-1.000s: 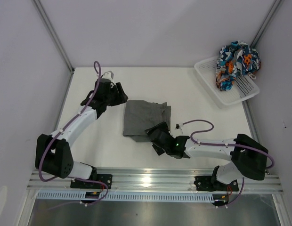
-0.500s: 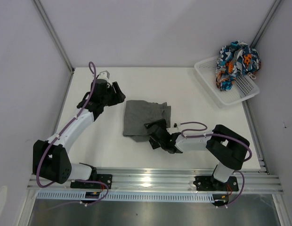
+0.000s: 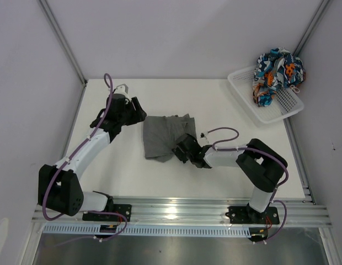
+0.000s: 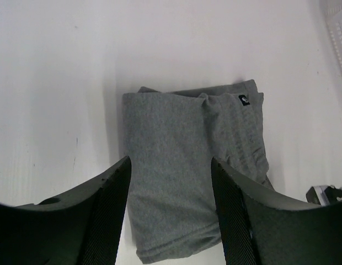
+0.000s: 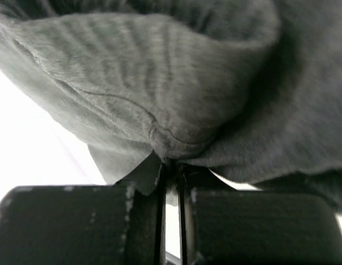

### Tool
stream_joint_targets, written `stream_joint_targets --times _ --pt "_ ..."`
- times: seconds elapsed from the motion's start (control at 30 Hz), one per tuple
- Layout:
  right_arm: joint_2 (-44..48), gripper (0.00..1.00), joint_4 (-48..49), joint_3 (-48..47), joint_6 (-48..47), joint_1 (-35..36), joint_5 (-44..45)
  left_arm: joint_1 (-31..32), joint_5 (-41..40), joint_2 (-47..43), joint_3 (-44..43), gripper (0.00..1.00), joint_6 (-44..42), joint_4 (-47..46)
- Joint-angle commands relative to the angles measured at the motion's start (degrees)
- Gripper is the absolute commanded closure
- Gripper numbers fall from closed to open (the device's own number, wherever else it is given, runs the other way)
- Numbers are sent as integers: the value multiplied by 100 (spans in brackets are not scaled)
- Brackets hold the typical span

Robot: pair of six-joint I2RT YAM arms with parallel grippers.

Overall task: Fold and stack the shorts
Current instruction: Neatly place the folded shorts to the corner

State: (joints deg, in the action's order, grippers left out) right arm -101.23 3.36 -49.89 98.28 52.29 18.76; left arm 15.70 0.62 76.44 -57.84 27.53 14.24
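Grey shorts [image 3: 163,138] lie folded at centre of the tabletop [image 3: 226,105], right tool [image 3: 181,149] clenched on their lower-right hem, left tool [image 3: 140,111] released, hovering just beside their upper-left corner; patterned shorts [image 3: 278,69] bunched in the basket [image 3: 244,94], upper right.

Overhead view: bright, even, diffuse light; white table [image 3: 226,110] nearly washed out, shadows faint and soft. Glare shows on metal rail [image 3: 176,207]. Left wrist view: sharp, left gripper [image 4: 170,163] underexposed. Right wrist view: grey shorts [image 5: 160,83] soft-focused, table blown white.
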Motion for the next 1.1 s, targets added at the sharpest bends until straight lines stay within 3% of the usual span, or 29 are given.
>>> stream_joint_targets --times 0.0,0.03,0.1,0.2,0.3,0.37,0.5,0.63,0.8,0.93,1.07 --pt "-265 100 -222 -363 -2028 9 -1212 -59 -36 -86 54 37 60 -211" --pt "-379 100 -291 -486 -2859 26 -1504 -67 -36 -77 54 37 60 -211" --pt "-748 100 -537 -846 -3575 79 -2519 -59 -201 -77 -42 37 68 -194" --pt "-1047 100 -905 -1031 -4727 254 -3306 -59 -247 -94 45 37 86 -176" --pt "-821 100 -1702 -875 -5423 291 -3275 -67 -299 -173 80 37 95 -132" --pt "-505 100 -1882 -629 -5739 -76 -2871 -59 -317 -226 124 37 112 -114" --pt "-265 95 -1987 -652 -6162 -597 -2975 -59 -352 -367 168 37 174 -70" --pt "-809 93 -2120 -1539 -6330 -282 -2825 -59 -160 -559 211 37 366 79" --pt "-1495 92 -1417 -2024 -6102 131 -2975 -59 79 -1332 336 34 578 367" --pt "-2075 92 -1302 -2840 -6119 501 -2756 -59 -282 -1860 -426 27 499 1194" --pt "-2969 91 -1302 -4243 -6163 747 -2773 -67 -405 -2387 -745 22 446 1669"
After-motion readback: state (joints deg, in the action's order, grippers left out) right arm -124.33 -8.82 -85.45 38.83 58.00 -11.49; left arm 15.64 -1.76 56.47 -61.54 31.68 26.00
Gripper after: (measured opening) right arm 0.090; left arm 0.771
